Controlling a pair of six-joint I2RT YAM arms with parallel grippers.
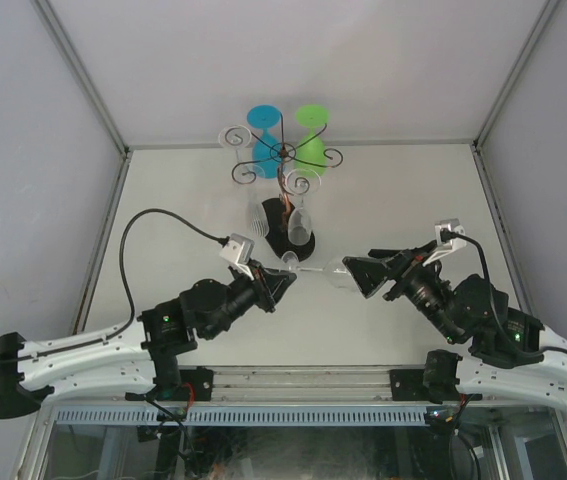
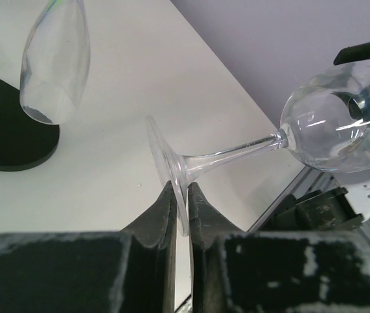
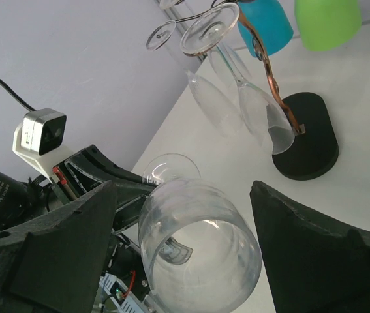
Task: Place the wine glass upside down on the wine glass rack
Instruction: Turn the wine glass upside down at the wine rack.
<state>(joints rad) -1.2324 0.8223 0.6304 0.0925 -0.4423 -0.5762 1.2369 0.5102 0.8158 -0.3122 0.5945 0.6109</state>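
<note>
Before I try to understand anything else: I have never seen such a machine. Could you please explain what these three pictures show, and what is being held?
These are two robot arms fixed at the near edge of a white table. One picture looks down from above and behind them. The other two come from a small camera on each wrist. The left claw pinches the foot of a clear wine glass, which lies sideways in the air. The right claw stands open around its bowl; whether it touches, I cannot tell. At the far side stands a wire rack, with a blue glass, a green glass and clear glasses hanging upside down.
</note>
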